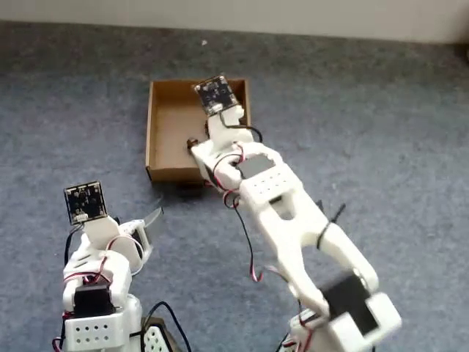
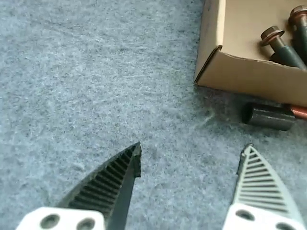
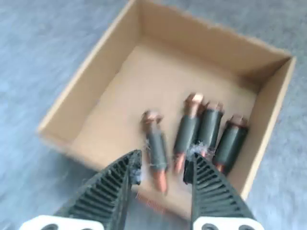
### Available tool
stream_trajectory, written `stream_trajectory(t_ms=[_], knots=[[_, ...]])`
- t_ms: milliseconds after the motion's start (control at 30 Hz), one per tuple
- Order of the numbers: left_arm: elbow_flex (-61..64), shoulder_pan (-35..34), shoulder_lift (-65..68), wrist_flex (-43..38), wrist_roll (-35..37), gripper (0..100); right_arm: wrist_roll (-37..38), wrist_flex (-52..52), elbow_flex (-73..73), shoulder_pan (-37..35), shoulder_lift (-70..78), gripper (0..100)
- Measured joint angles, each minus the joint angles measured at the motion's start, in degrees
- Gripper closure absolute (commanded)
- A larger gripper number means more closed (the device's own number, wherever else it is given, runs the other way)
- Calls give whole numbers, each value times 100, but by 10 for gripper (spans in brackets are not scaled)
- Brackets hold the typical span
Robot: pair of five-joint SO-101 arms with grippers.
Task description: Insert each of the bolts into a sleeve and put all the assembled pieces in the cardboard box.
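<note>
While the right gripper (image 3: 164,158) hangs unclenched over four assembled pieces (image 3: 189,129) in the cardboard box (image 1: 150,128), upper centre, the left gripper (image 2: 194,146), also spread, would close on nothing, the stray sleeve (image 2: 268,116) beside the box wall lying beyond and to the right of its fingers, I reckon.

Four assembled pieces (image 3: 209,127) in the cardboard box (image 3: 96,81), a fifth piece (image 2: 268,116) just outside.

The right arm (image 1: 293,220) stretches out long from its base at 5 o'clock toward 11 o'clock, with the wrist bent downward at the far end. The right gripper (image 3: 165,158) points down, its jaws parted a little and empty. The left arm (image 1: 102,257) sits folded at 8 o'clock, aimed toward 2 o'clock. The left gripper (image 2: 194,147) hangs low, its jaws spread wide and empty.
</note>
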Motion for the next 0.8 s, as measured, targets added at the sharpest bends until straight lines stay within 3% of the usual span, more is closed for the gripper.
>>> stream_trajectory(t_ms=[133,300,800], knots=[[0,0,0,0,0,671,123,941,334,-448,-510,864],[0,0,0,0,0,671,1011,1213,668,-1152,-387,861],[62,0,0,0,0,671,1916,1213,-905,-1090,1873,860]])
